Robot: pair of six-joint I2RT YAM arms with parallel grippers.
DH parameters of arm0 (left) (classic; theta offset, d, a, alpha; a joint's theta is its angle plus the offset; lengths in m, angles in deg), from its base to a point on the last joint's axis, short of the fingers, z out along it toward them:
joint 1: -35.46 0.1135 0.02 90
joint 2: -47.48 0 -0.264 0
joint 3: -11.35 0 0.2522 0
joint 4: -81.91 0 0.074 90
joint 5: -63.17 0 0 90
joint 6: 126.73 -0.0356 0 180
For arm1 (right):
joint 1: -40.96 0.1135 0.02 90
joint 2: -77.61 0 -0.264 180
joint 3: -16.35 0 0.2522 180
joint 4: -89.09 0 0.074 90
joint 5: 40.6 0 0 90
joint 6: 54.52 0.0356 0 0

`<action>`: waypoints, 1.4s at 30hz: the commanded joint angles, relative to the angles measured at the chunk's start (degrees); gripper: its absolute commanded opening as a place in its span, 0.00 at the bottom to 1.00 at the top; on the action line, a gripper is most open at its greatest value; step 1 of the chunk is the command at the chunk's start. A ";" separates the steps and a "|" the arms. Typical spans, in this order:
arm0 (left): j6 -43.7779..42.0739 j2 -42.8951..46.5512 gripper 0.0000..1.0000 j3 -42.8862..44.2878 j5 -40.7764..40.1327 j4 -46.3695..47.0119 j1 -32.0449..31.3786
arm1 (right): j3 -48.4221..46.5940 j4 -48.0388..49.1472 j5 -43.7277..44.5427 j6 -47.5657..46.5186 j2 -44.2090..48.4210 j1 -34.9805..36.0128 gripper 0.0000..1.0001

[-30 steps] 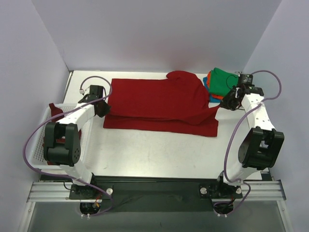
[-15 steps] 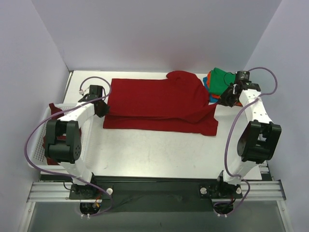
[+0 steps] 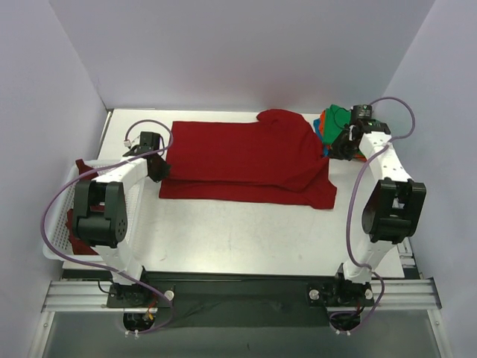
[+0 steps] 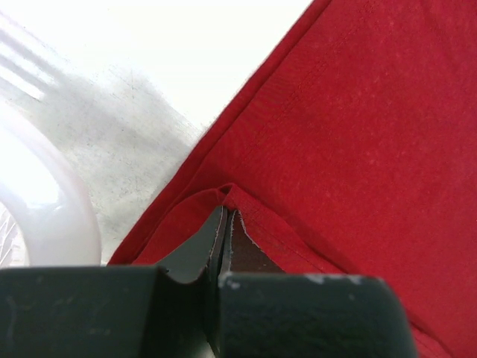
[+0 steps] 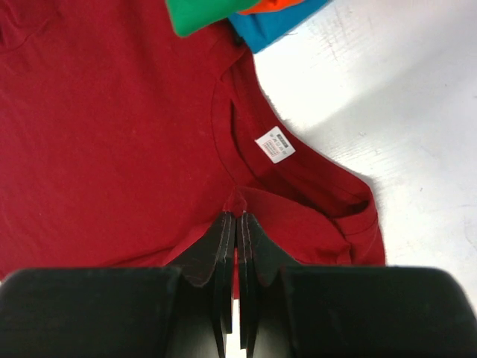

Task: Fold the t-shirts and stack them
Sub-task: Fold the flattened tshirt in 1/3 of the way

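Observation:
A bright red t-shirt [image 3: 238,153] lies spread across the middle of the table, its near part doubled over. My left gripper [image 3: 158,168] is shut on a pinch of the shirt's left edge [image 4: 226,195]. My right gripper [image 3: 333,151] is shut on a pinch of red cloth [image 5: 240,203] just below the collar and its white label [image 5: 275,146]. Folded green [image 3: 341,121], orange [image 3: 332,149] and blue [image 5: 277,22] t-shirts sit stacked at the back right, right beside the right gripper. A darker maroon t-shirt [image 3: 75,222] lies in the basket at the left.
A white mesh basket [image 3: 54,250] stands at the table's left edge, under the left arm. Pale walls close in the table at the back and on both sides. Bare white tabletop [image 3: 238,239] lies between the shirt and the arm bases.
The right gripper has moved back and to the left towards the folded stack, drawing the shirt's right corner in with it. The left gripper has stayed put.

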 commanded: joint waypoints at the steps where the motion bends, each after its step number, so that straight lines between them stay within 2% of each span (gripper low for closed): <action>1: -0.11 -0.28 0.00 2.43 -0.20 1.14 0.60 | -3.56 -2.29 4.20 -1.11 0.41 2.17 0.00; 14: -0.20 -0.64 0.00 2.78 -0.02 1.14 0.86 | -8.05 -4.76 6.75 -1.99 -1.52 2.71 0.00; 20: -0.64 -0.55 0.00 3.04 0.24 1.84 1.30 | -10.51 -4.84 6.23 -2.95 -5.55 2.36 0.00; 21: -0.81 -0.55 0.01 3.30 0.33 1.93 1.39 | -10.94 -4.76 5.88 -3.04 -6.35 2.35 0.03; 22: -1.60 -0.64 0.12 3.57 0.68 2.20 1.39 | -11.99 -4.76 5.18 -3.22 -6.97 2.27 0.08; 23: -1.95 -0.46 0.23 3.74 1.12 3.33 1.39 | -12.53 -4.67 4.39 -3.48 -8.10 2.35 0.21; 25: -2.92 0.15 0.45 3.31 3.57 5.61 1.83 | -13.67 -4.14 2.72 -4.53 -9.08 2.53 0.33; 26: -3.18 1.11 0.51 2.96 4.45 7.71 1.91 | -14.63 -4.05 2.36 -4.89 -9.43 2.70 0.42; 29: -4.33 3.04 0.64 3.48 7.01 8.97 1.65 | -13.77 -4.14 1.92 -5.68 -7.34 3.58 0.57; 32: -5.29 5.68 0.67 2.17 8.86 10.55 0.51 | -9.12 -3.79 3.41 -4.19 -2.08 4.02 0.56; 33: -5.30 6.21 0.67 1.47 8.95 10.29 0.07 | -4.93 -2.66 2.54 -3.84 -0.48 4.02 0.55; 34: -5.30 6.74 0.67 0.85 9.03 10.11 -0.63 | -2.10 -2.04 2.36 -3.31 1.27 4.02 0.52; 35: -5.21 7.88 0.67 -0.11 9.21 10.20 -0.98 | 0.54 -1.68 2.44 -3.05 4.86 4.02 0.44; 37: -4.68 9.29 0.65 -3.17 8.95 10.28 -2.21 | 9.24 -0.19 4.01 -2.61 8.65 3.85 0.35; 42: -3.89 15.09 0.61 -10.13 5.70 9.93 -6.07 | 24.80 4.73 4.91 -2.95 20.35 2.36 0.34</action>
